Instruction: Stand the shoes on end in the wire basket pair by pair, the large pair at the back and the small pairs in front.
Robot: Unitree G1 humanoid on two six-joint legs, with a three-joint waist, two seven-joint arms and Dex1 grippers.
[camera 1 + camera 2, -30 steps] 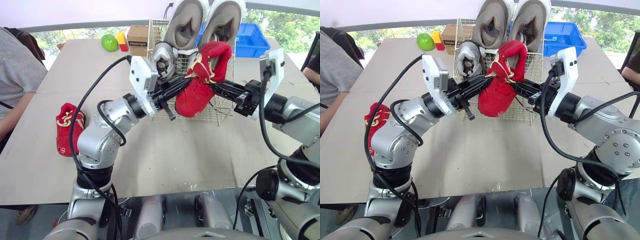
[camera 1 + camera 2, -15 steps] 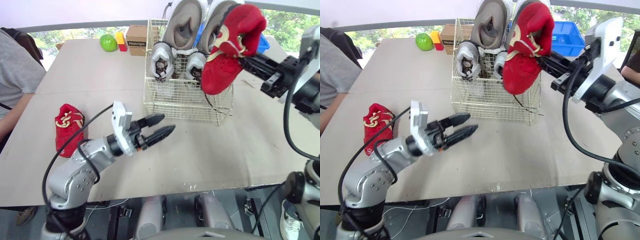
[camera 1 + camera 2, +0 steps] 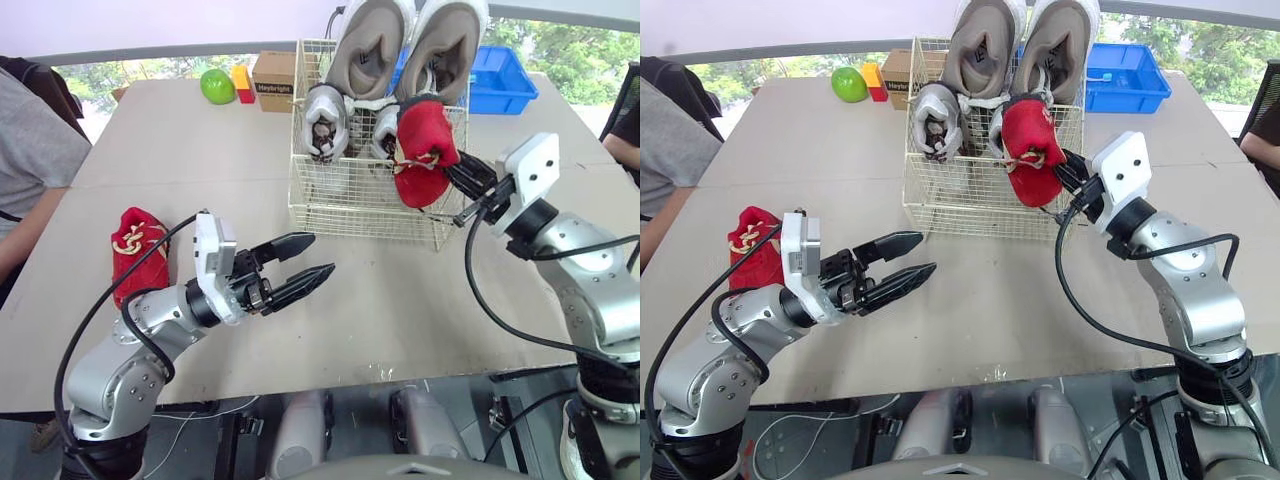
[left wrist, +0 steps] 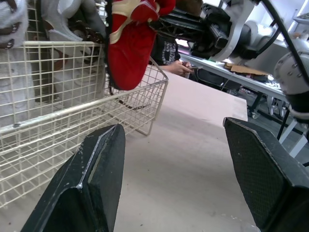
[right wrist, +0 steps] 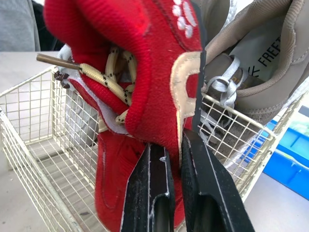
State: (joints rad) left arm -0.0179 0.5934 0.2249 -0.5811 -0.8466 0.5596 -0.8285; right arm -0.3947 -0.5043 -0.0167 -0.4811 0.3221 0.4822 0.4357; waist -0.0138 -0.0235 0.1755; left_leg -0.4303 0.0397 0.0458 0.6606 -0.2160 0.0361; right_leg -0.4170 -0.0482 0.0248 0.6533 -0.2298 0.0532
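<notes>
- A pale beige surface (image 3: pixel 400 300) carried the whole arrangement, with windows and greenery behind its far edge.
- A person in a grey sleeve (image 3: pixel 35 160) sat at the left edge of the surface.
- The wire basket (image 3: pixel 350 200) stood at the middle of the far half of the surface.
- The large grey pair (image 3: pixel 372 45) stood on end along the back of the wire basket, openings facing the robot, rising well above the rim.
- A blue bin (image 3: pixel 505 80) lay behind the wire basket on the right.
- The held red shoe (image 3: pixel 420 150) hung toe down in the front right part of the wire basket, just beside the small silver pair; whether its toe reached the basket floor could not be told.
- The loose red shoe (image 3: pixel 135 250) lay on the surface at the left, well apart from the wire basket.
- The small silver pair (image 3: pixel 325 120) stood on end in the front left part of the wire basket, ahead of the large grey pair.
- The right claw (image 3: pixel 455 172) was clenched on the heel of the held red shoe, reaching in from the basket's right.
- The left claw (image 3: pixel 322 254) was released, fingers spread, above the bare surface near the basket's front.
- A cardboard box (image 3: pixel 275 80), a green ball (image 3: pixel 217 85) and a yellow-and-red block (image 3: pixel 244 82) stood together at the far left.
</notes>
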